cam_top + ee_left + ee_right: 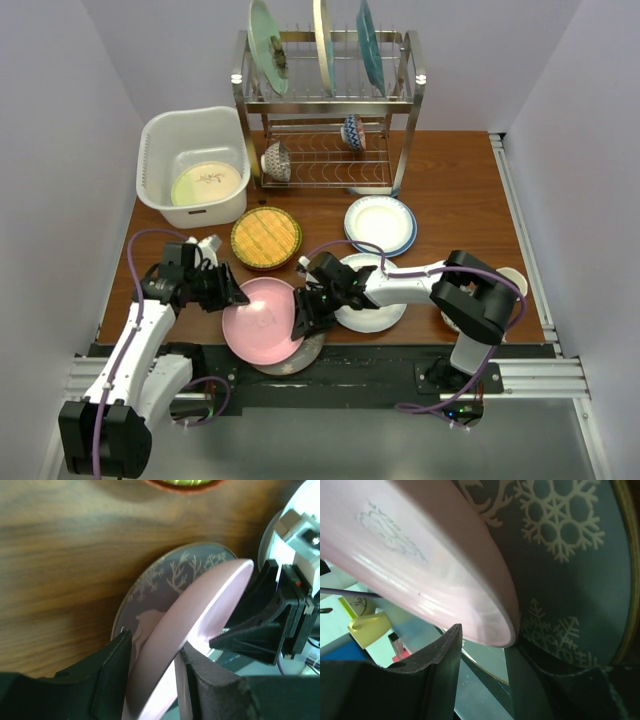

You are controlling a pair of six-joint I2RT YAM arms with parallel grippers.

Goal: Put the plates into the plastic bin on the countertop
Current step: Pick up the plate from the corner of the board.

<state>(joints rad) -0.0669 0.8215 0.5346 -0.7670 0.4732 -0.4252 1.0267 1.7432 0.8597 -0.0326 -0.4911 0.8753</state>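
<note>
The pink plate (262,318) is held tilted over the grey deer plate (305,357) at the countertop's (450,180) near edge. Its rim is clamped at 9 o'clock by the left gripper (226,291) and at 3 o'clock by the right gripper (304,317). The plastic bin (158,135) is seen at 11 o'clock, well apart.

Arms angled inward, left pincer (233,296), right pincer (303,321) each clamping pink plate (262,322)
</note>
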